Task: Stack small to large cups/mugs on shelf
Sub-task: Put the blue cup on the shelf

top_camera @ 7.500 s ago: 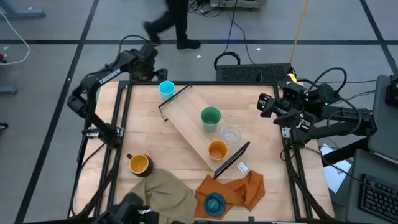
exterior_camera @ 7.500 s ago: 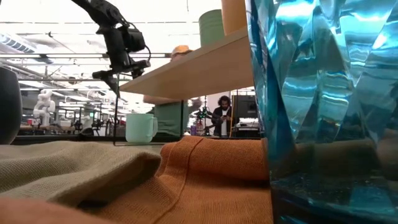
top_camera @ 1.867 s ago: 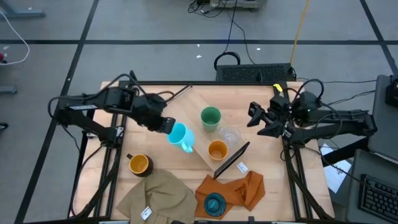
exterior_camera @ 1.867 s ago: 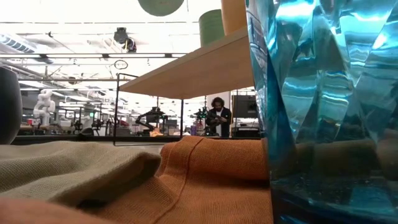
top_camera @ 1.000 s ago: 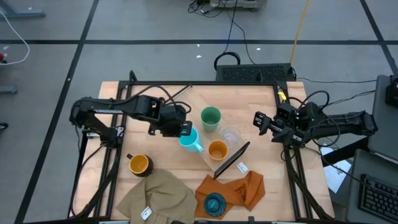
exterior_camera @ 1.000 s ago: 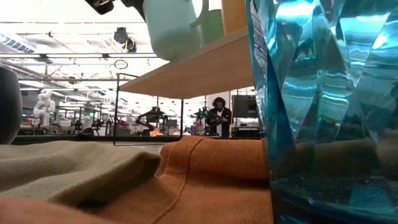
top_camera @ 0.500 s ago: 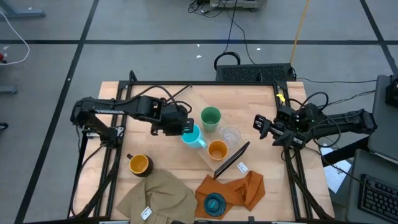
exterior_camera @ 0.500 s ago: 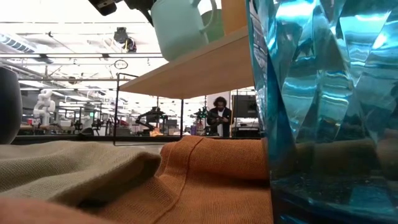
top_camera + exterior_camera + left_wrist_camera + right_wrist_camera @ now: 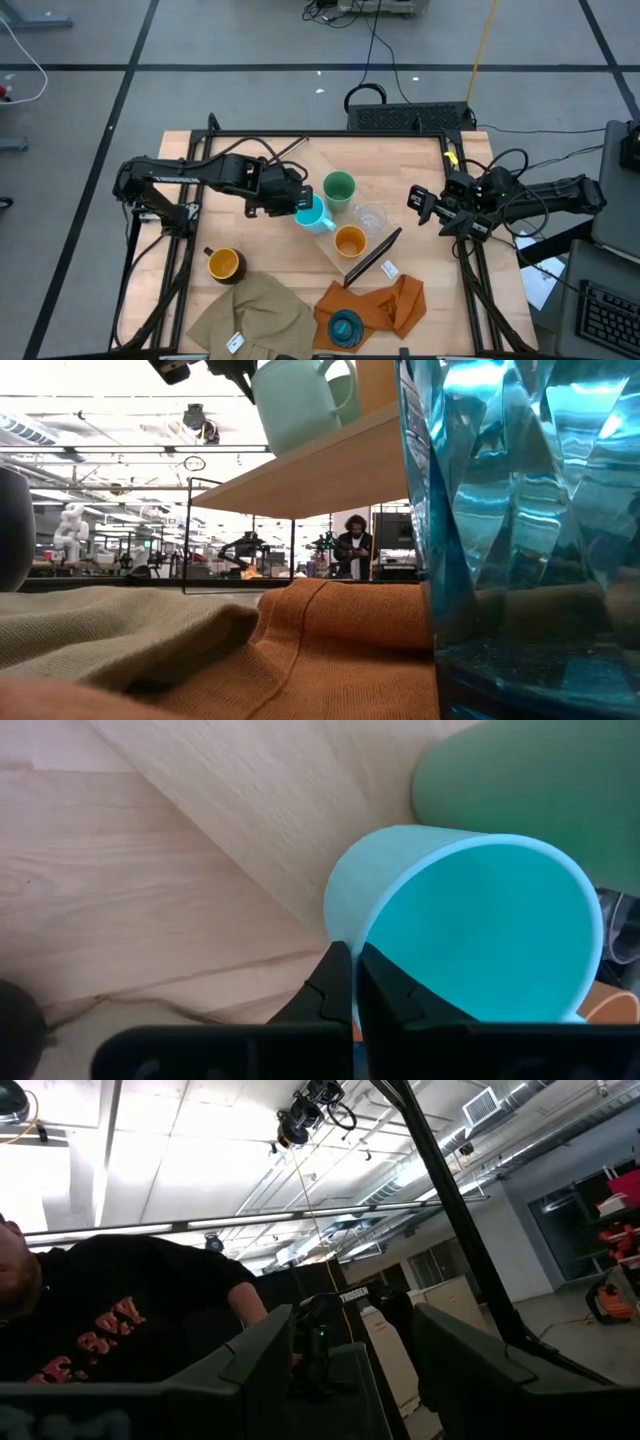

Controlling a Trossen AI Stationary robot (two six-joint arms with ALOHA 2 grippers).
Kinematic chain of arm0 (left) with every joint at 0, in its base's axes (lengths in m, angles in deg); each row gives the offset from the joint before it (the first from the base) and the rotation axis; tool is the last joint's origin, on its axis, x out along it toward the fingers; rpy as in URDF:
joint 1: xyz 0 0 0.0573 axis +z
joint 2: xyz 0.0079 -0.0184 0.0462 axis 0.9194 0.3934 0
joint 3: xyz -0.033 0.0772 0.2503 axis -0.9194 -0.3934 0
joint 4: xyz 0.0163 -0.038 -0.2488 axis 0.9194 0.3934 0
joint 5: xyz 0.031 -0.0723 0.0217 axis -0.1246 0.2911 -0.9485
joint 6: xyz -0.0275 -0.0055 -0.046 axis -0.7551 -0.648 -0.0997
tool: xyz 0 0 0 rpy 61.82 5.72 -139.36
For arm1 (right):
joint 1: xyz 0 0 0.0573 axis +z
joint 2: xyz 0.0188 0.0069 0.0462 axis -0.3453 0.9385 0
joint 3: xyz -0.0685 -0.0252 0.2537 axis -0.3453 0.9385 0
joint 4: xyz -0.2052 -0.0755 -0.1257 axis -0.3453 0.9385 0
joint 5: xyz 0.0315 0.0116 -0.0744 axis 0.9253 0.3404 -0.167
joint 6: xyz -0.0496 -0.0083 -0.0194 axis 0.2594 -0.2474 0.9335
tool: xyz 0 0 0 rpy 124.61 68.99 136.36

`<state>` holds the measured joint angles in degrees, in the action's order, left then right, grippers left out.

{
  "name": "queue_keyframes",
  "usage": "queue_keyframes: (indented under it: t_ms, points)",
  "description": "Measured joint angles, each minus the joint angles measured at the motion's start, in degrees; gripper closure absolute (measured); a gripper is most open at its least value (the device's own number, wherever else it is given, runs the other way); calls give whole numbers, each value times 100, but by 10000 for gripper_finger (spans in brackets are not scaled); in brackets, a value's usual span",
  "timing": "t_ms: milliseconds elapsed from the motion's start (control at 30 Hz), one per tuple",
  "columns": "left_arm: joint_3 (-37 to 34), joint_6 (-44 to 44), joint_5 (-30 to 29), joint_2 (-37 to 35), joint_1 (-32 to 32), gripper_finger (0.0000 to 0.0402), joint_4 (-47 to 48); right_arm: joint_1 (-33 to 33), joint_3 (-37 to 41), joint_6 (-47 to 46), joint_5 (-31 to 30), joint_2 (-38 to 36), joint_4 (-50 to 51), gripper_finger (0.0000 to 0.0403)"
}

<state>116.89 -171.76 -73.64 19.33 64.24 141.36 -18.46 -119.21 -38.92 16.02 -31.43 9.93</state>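
- The left gripper [image 9: 296, 203] is over the shelf [image 9: 300, 180], its fingers [image 9: 335, 985] pinched tight on the rim of the light-blue mug [image 9: 314, 215], one inside the wall and one outside.
- That mug is smooth and matte, a rounded cylinder with a thick lip and a loop handle; it is held tilted at the plank, just beside the green cup [image 9: 338, 190].
- From table height the mug [image 9: 295, 405] reads pale mint, its base down at the shelf's top face.
- The shelf is a flat rectangular plank of pale, fine-grained wood, lying at a slant across the table [image 9: 235, 165], with thin black wire brackets at its short ends.
- The green cup is a plain, slightly flared tumbler, standing upright on the plank.
- Next along is the clear tumbler [image 9: 371, 217], glassy and see-through, then the orange cup [image 9: 349, 241], glossy and round-mouthed, near the plank's lower end.
- Off the shelf, the dark mug [image 9: 223, 264] with a yellow-orange inside sits on bare tabletop beside a rumpled tan cloth [image 9: 255, 318].
- The ribbed teal cup [image 9: 345, 327], faceted and translucent, stands on a knitted orange cloth [image 9: 395, 305].
- The right gripper [image 9: 428, 208] waits at the table's right edge, fingers [image 9: 262, 1355] spread and holding nothing.
- A person in a dark printed shirt shows beyond it in the right wrist view.
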Motion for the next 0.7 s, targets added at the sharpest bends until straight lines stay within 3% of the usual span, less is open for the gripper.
queue_keyframes:
  t_ms: [700]
  points:
    - [-55, -118, 461, 428, -68, 400, -616, 97, -4, 44, -17, 1, -3, 206]
